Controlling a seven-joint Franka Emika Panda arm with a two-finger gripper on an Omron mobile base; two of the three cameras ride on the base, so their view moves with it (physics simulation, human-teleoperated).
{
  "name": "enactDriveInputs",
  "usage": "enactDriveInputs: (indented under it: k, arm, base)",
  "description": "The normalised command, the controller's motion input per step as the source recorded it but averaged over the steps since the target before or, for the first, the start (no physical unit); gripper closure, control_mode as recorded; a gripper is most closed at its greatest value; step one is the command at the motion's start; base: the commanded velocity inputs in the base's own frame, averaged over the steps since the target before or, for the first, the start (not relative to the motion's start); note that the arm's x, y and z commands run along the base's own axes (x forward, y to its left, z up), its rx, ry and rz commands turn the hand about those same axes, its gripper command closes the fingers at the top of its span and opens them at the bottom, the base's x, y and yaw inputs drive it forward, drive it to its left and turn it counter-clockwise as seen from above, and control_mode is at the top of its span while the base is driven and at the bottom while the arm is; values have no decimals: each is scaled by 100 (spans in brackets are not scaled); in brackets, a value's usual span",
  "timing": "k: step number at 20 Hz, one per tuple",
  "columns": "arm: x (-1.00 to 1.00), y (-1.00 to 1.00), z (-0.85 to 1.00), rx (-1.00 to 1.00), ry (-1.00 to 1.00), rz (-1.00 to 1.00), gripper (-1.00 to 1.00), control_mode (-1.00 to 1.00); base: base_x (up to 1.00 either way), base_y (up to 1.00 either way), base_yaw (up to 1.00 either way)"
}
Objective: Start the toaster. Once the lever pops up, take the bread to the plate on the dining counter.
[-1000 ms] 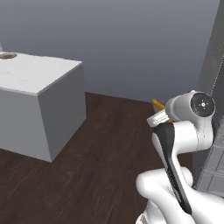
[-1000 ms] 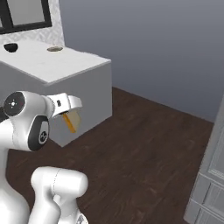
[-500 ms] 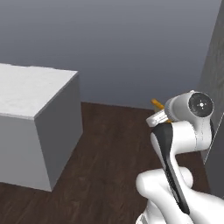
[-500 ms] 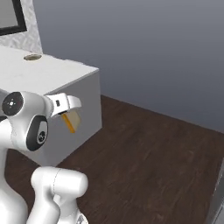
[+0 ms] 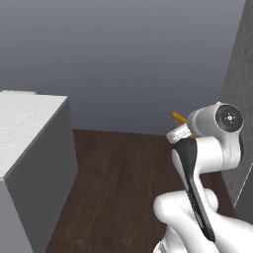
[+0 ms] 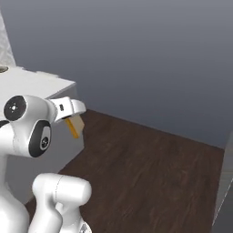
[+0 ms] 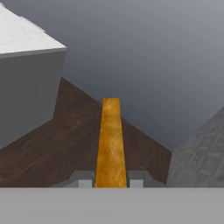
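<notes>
Mid-carry across the kitchen: your pincer [image 7: 111,181] is clenched on the bread [image 7: 110,140], gripped edge-on at its lower end, with the slice jutting out ahead of the hand, clear of the dark wood floor [image 6: 150,173]. A white marble-look worktop [image 5: 22,123] stands off to the left. Hold that clamp steady, drive smoothly, and keep the slice level until the plate comes into sight.

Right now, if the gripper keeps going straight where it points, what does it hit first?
Probably nothing near. The gripper, shut on the bread, points over the dark wood floor toward the plain grey wall. The white counter block sits off to one side. Depth to the wall is unclear.
</notes>
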Motion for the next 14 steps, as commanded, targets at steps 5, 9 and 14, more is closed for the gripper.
enactDriveInputs:
  k: [5, 9, 14]
  arm:
    - [0, 0, 0, 0, 0, 0, 100, 100]
    - [0, 0, 0, 0, 0, 0, 100, 100]
    - [0, 0, 0, 0, 0, 0, 100, 100]
  base:
    - [100, 22, -14]
    - [100, 25, -8]
    - [100, 19, 0]
